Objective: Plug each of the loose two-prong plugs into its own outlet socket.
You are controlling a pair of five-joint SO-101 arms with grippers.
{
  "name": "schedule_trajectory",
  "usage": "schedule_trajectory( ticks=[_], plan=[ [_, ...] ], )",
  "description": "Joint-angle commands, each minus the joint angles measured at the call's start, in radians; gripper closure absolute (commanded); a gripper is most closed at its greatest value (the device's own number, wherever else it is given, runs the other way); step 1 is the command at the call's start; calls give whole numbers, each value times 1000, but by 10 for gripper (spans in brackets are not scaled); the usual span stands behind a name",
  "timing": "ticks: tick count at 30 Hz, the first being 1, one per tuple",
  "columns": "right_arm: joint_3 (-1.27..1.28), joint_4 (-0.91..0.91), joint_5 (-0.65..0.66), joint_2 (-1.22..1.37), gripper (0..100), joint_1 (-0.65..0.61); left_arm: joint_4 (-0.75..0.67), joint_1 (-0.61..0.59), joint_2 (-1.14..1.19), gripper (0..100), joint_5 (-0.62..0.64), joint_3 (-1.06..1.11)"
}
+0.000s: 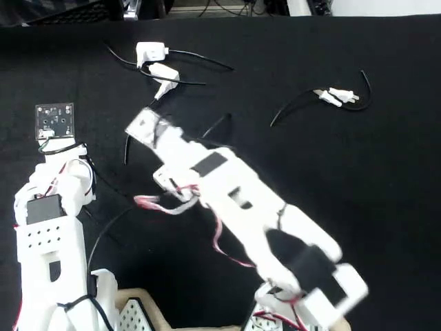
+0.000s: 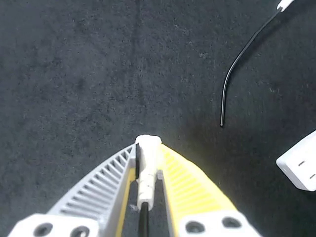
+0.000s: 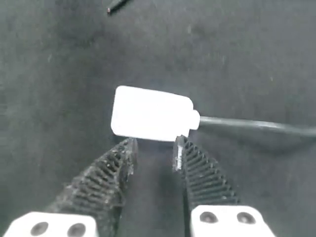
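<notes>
Two grippers for you. Left gripper (image 2: 148, 148) is clamped tight on a white plug (image 2: 148, 168) (black cord (image 2: 143, 219) runs back between the fingers) over the black mat (image 2: 74, 74). Right gripper (image 3: 154, 145) is partly open, gripping nothing, tips just beside a white outlet socket (image 3: 150, 114) lying on the mat.

Black cloth-covered table (image 1: 386, 207), a dark crate (image 1: 76, 10) and cables (image 1: 234, 7) beyond its far edge

This looks like a robotics lab: black-clothed table (image 1: 386, 207), circuit board (image 1: 54, 120), exposed wiring (image 1: 148, 202).
</notes>
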Motion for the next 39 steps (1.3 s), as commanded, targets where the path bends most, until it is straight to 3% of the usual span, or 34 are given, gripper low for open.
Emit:
schedule_trajectory(
  ticks=[1,8,17,39],
  plan=[
    [58,-21,0,-139,855,37,-26,7,-3,971,2,-7],
    [114,-180,23,-79,854,170,-26,7,-5,971,2,-7],
    [-168,-212,78,303,854,293,-26,5,-8,971,2,-7],
    [-725,-210,161,760,855,299,-25,5,-9,971,2,-5]
  ],
)
